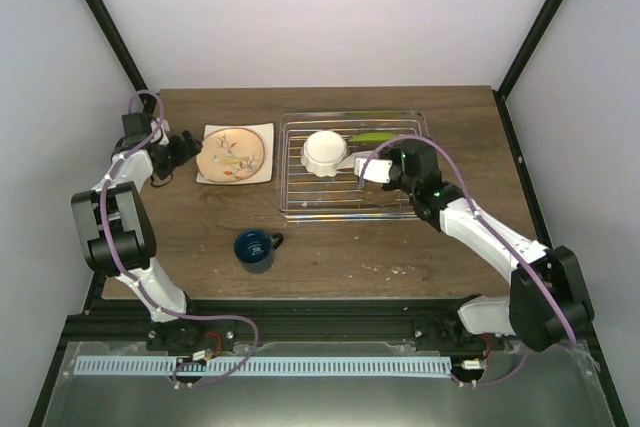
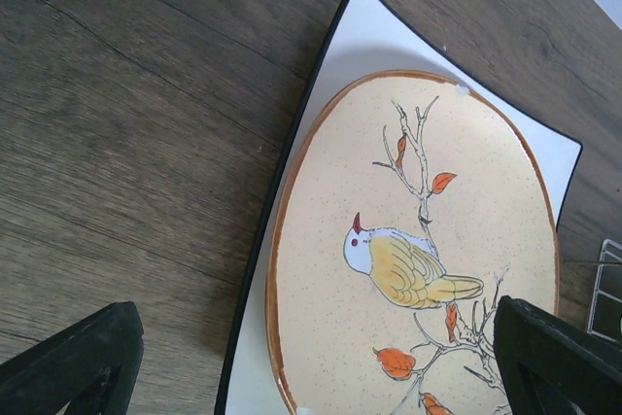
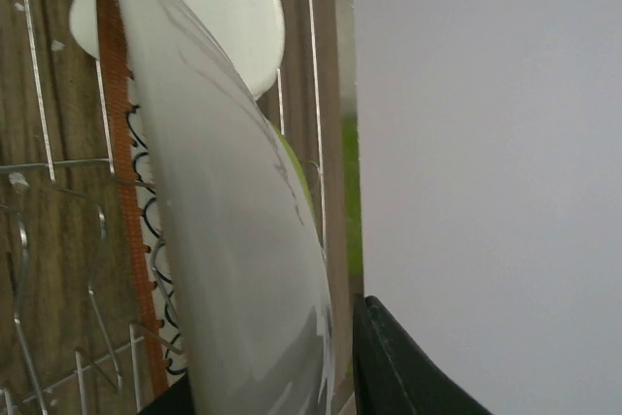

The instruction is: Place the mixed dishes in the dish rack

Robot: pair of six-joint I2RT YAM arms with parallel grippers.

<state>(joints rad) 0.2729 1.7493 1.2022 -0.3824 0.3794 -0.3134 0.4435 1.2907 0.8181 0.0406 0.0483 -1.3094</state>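
Now | left gripper (image 1: 186, 150) spread wide over beige floral plate (image 1: 232, 153), left of dish rack (image 1: 300, 209) | right gripper (image 1: 368, 169) at white plate (image 3: 233, 240) on edge inside rack, pinch or not unclear | scalloped bowl (image 1: 325, 152) in rack

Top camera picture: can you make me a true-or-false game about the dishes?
1. The blue mug stands on the table, outside the dish rack. True.
2. The white scalloped bowl sits on the table. False: it is in the dish rack.
3. The bird plate lies on the white square plate. True.
4. The left gripper is shut. False: its jaws stand wide open.
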